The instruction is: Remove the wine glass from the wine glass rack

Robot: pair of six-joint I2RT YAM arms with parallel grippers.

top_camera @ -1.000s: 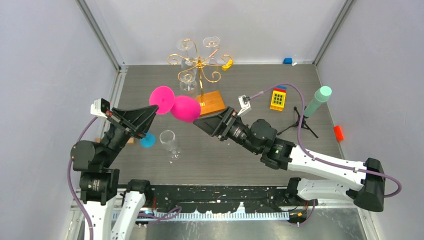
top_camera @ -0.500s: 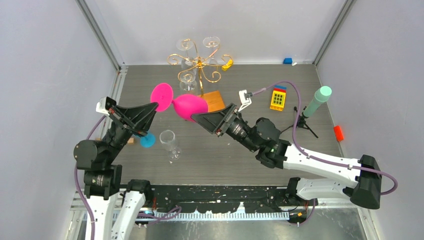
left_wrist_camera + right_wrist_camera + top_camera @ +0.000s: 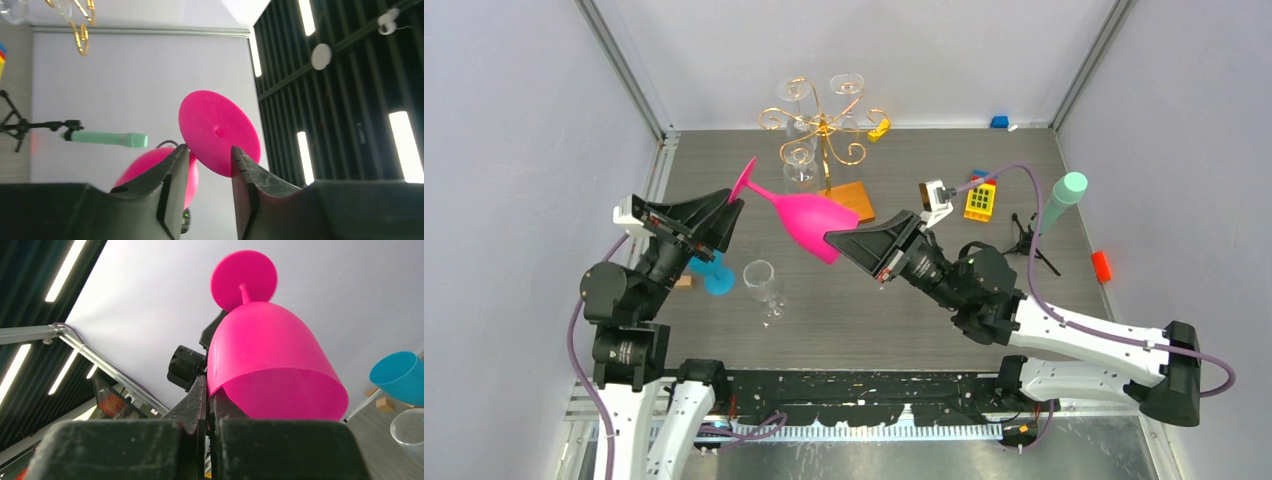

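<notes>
Gripping pink wine glass point(image 3: 806, 216) rim, right claw point(image 3: 830, 239); left claw point(image 3: 209, 149) agape near its foot.

Both our arms angle inward, raised. Our left tool point(image 3: 730, 210) stands parted; our right tool point(image 3: 834, 240) pinches the pink wine glass point(image 3: 802, 215) by its rim.

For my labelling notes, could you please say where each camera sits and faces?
Top external: high overhead, looking down at the table; left gripper and right gripper show.
Left wrist: on the left wrist, facing up at wall and ceiling; its fingers show.
Right wrist: on the right wrist, facing up; its fingers pinch the pink wine glass.
Shared: all three show that glass.
</notes>
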